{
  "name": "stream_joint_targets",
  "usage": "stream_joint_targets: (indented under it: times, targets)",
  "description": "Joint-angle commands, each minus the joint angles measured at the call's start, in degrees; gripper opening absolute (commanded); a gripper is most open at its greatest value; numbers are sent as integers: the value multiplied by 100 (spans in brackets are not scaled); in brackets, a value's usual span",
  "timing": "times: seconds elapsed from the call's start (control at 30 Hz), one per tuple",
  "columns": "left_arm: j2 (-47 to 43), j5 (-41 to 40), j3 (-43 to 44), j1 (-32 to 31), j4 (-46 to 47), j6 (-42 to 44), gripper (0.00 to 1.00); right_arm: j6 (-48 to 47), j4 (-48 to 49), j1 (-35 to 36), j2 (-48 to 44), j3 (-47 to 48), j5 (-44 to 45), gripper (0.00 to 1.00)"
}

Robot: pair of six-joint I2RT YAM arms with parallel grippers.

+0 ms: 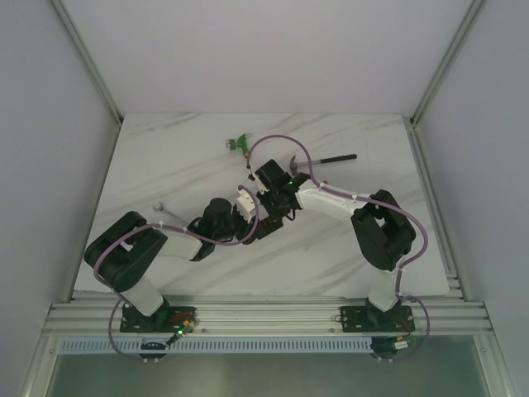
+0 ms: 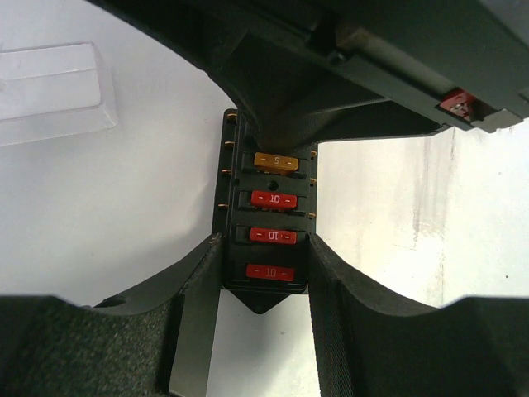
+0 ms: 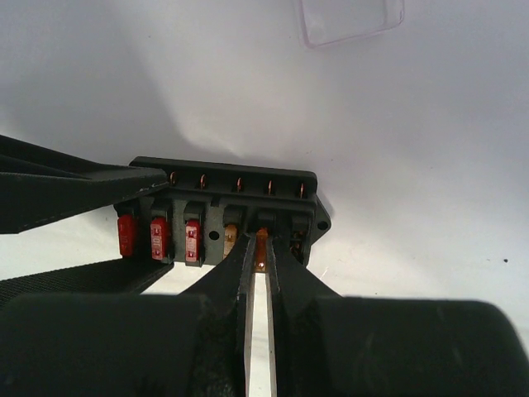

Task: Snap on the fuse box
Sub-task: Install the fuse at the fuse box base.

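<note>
The black fuse box (image 2: 269, 178) lies on the white table and carries three red fuses and one orange one. My left gripper (image 2: 264, 245) is shut on its near end, a finger pressed on each long side. In the right wrist view the fuse box (image 3: 223, 186) lies crosswise. My right gripper (image 3: 261, 241) is shut on a small orange fuse (image 3: 261, 252) held at the box's fifth slot. The clear plastic lid (image 2: 50, 91) lies apart on the table and also shows in the right wrist view (image 3: 351, 18). From above, both grippers (image 1: 263, 208) meet mid-table and cover the box.
A hammer (image 1: 326, 159) lies behind the right arm. A small green object (image 1: 238, 145) sits at the back centre. A small grey piece (image 1: 159, 207) lies behind the left arm. Metal frame rails border the table.
</note>
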Motion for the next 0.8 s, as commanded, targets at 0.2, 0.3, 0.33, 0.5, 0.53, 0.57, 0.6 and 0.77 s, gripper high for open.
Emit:
stream_joint_targets:
  times: [0.2,0.3,0.33,0.5,0.53,0.57,0.6,0.77]
  targets:
    - [37,195,-89,19,-387,64,41,-125,-1199,-11,496,-656,-63,0]
    - [-14,247,-102,3,-429,69,41,-65,-1298,65,197,-348,-116,8]
    - [-33,255,-105,-3,-440,76,42,-46,-1316,76,132,-255,-165,11]
    - [-53,315,-80,-59,-507,94,43,33,-1349,133,-34,254,-345,25]
    - [-53,325,-67,-68,-531,102,43,62,-1355,142,-52,373,-386,27]
    - [-57,333,-54,-84,-559,110,43,98,-1363,143,-69,480,-421,30]
    - [-57,335,-52,-89,-571,112,44,127,-1386,143,-89,592,-457,32]
    - [-98,327,-46,-96,-609,137,45,327,-1584,135,-49,1025,-383,35]
